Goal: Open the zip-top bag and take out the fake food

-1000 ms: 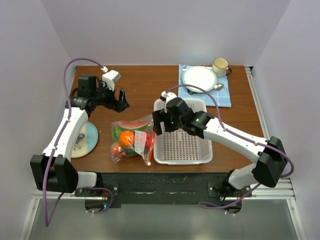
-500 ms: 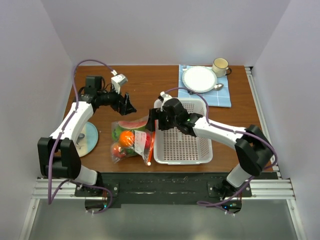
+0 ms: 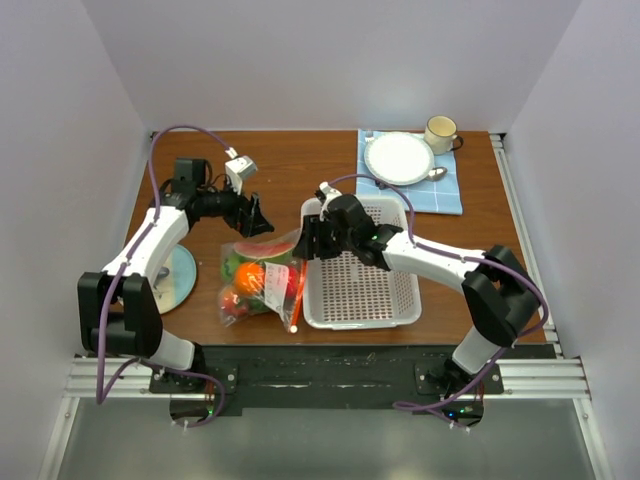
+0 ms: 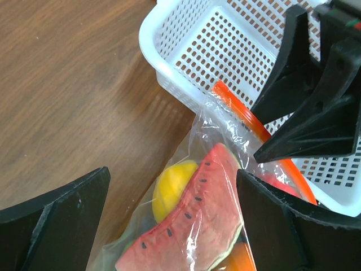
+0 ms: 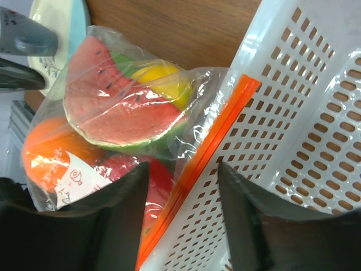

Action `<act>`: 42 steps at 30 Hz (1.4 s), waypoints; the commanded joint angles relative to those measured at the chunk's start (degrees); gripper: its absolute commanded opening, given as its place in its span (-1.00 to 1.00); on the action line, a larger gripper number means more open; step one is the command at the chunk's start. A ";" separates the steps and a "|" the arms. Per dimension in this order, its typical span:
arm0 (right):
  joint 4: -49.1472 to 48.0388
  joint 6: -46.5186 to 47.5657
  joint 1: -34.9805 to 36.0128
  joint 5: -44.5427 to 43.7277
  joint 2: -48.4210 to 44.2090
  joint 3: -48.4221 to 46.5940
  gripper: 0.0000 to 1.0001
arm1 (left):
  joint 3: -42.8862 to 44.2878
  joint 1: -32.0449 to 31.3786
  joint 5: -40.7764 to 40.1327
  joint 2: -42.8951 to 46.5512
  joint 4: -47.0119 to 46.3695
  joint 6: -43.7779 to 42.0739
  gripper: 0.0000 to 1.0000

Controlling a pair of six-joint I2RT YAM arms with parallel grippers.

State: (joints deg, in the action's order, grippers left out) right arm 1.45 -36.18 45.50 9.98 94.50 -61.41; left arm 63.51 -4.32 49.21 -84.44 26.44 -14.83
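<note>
The clear, crinkly zip-top bag (image 3: 262, 282) is found near the middle of the brown wooden table (image 3: 300, 165). It is leaned against the left wall of the white perforated plastic basket (image 3: 365, 322). Its red-orange zip strip (image 5: 208, 148) is laid along that wall, with the upper end lifted over the rim. The glossy plastic fake food (image 3: 252, 277) is all seen inside the film: a watermelon slice (image 5: 124, 113), a yellow lemon (image 5: 161, 79), an orange (image 5: 45, 149) and a red round piece (image 5: 159, 182).

The right gripper (image 3: 306, 243) is set astride the zip strip. Its jaws are held apart, one on each side, and nothing is pinched between them. The left gripper (image 3: 257, 218) is spread fully wide and is hung over the far end of the bag, above the watermelon slice, with nothing in it.

The film is judged to be thin, limp and slippery, so little purchase is expected on the bulging body. The pieces inside are judged to be light but round, and shifting is to be expected when the bag is pulled. The zip strip is the stiffest part and is best taken there. One lip of the mouth should be held by each gripper, close to the same end of the strip, so that the seal can be peeled apart rather than the whole bag dragged.
</note>
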 commanded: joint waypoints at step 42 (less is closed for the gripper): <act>32.82 -13.57 -6.39 -12.96 16.25 -45.38 -1.00 | -25.45 -3.33 -21.01 27.49 -10.09 -7.87 1.00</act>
State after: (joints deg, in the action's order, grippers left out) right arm 34.83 -49.15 38.11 -0.56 116.40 -108.14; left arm 39.07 -6.66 29.93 -56.84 23.92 -27.90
